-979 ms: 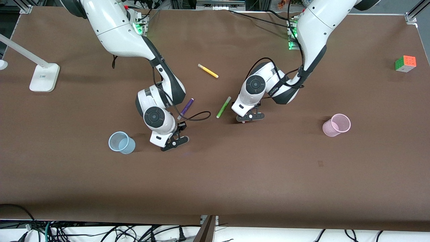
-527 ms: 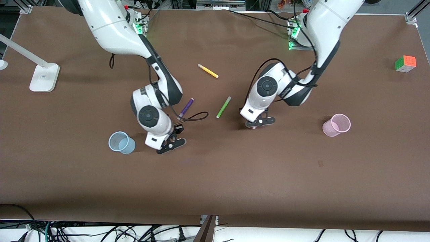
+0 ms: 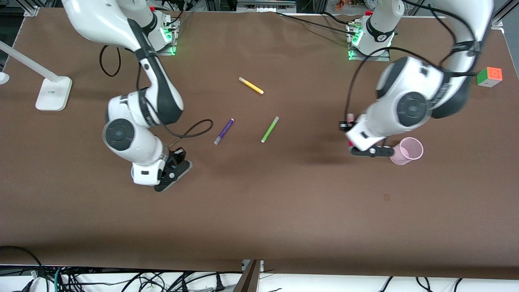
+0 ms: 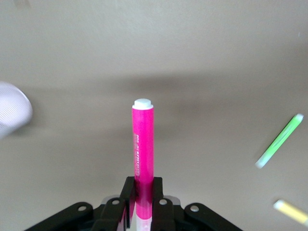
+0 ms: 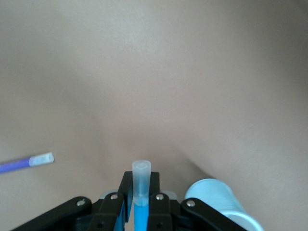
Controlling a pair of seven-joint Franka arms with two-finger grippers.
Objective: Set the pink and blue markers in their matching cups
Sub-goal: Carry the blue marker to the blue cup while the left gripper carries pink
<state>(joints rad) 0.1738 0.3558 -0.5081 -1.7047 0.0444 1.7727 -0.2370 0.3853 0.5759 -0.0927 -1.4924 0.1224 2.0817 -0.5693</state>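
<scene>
My left gripper is shut on the pink marker and holds it well above the table beside the pale pink cup, on the side toward the right arm's end. A bit of that marker shows under the left wrist. The cup shows as a pale blur in the left wrist view. My right gripper is shut on the blue marker, whose greyish cap sticks out past the fingers. The pale blue cup is close beside it. In the front view the right arm hides that cup.
A purple marker, a lime-green marker and a yellow marker lie mid-table between the arms. A colour cube sits at the left arm's end. A white lamp base stands at the right arm's end.
The left arm has swung with the pink marker from mid-table to beside the pink cup. The right arm has moved with the blue marker toward the blue cup and now covers it.
</scene>
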